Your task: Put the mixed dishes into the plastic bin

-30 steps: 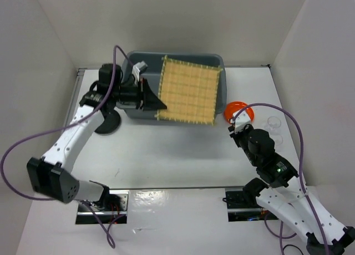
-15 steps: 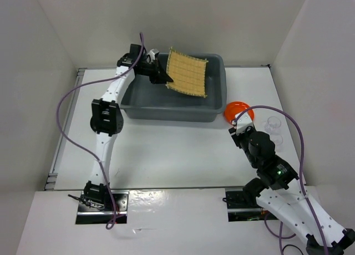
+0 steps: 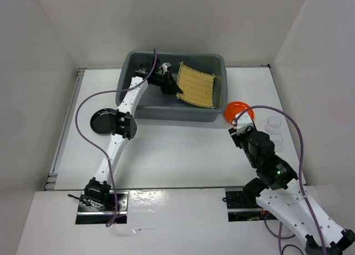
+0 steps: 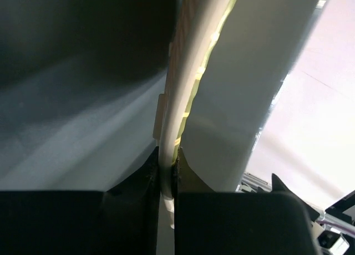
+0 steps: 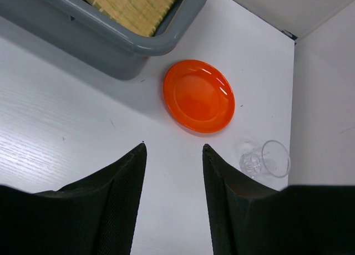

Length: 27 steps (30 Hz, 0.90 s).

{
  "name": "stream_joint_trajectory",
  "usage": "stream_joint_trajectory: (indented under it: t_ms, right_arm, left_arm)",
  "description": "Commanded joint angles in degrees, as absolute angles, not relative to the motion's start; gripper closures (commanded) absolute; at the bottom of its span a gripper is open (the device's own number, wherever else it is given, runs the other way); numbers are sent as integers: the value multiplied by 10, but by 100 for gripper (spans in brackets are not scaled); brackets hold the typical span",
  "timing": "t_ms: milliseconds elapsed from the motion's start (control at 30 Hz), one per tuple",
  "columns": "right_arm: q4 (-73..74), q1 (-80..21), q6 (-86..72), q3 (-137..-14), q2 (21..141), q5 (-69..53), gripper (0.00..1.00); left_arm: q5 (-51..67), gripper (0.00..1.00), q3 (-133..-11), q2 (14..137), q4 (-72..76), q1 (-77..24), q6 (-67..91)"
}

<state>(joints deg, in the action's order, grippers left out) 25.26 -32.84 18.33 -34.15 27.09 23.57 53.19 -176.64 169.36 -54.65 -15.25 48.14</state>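
The bamboo mat [image 3: 198,86] is gripped by its edge in the closed left end effector [image 4: 167,177] and held tilted inside the grey bin [image 3: 166,109]. The right end effector [image 5: 173,177] is held open above the bench [image 3: 177,149], near the orange plate [image 5: 198,96] and glass cup [image 5: 267,158]. The black plate [image 3: 102,121] is seen left of the bin.

Left arm [image 3: 119,125] stretched far forward, left gripper [image 3: 176,89] pinched on bamboo mat [image 3: 199,86]; right arm [image 3: 272,172] folded near, right gripper [image 5: 172,155] spread, pointing mostly forward.
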Motion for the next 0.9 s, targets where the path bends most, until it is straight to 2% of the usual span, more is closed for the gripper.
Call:
stream_joint_trajectory:
  t_ms: [0,67,167,200,300,367,400,433,600,667,733,800,867]
  right_arm:
    - [230,-324,183,-339,266,243,48]
    - [230,-324,183,-339,266,238,47]
    - [230,-324,183,-339,266,238,43]
    - [230,-324,183,-339,272,238,41]
    - [230,-324,183,-339,272,238,30]
    - [230,-324,183,-339,277,238,25]
    - [230,-324,183,-334,277,238,24]
    - [230,-324,183,-334,283,238,23]
    - [230,-319,183,-334,296,223,10]
    - [236,-319,215,-334,312,223,9]
    - [229,-319,262,-334,344,236,9]
    - [234,-313,309,-324,365,242,16]
    - [229,-287,375,-312,377,225,17]
  left_arm:
    - [554,100,-1798,1703,-562,-156,465]
    - [541,100,-1798,1703,-587,-156,459]
    - [512,92,-1798,1709,-624,-156,434]
    - [503,77,-1798,1709,-636,-156,425]
    - [467,63,-1798,1703,-678,-150,406]
    - [437,33,-1798,1697,-706,-145,389]
    - [428,6,-1798,1690,-715,-145,383]
    - [418,0,-1798,1682,-733,-145,377]
    - [288,0,-1798,1591,-744,-140,362]
    - [219,0,-1798,1526,-744,-140,351]
    - [172,0,-1793,1479,-744,-140,341]
    - [87,0,-1759,1401,-744,-140,312]
    - [27,0,-1722,1323,-744,-148,275]
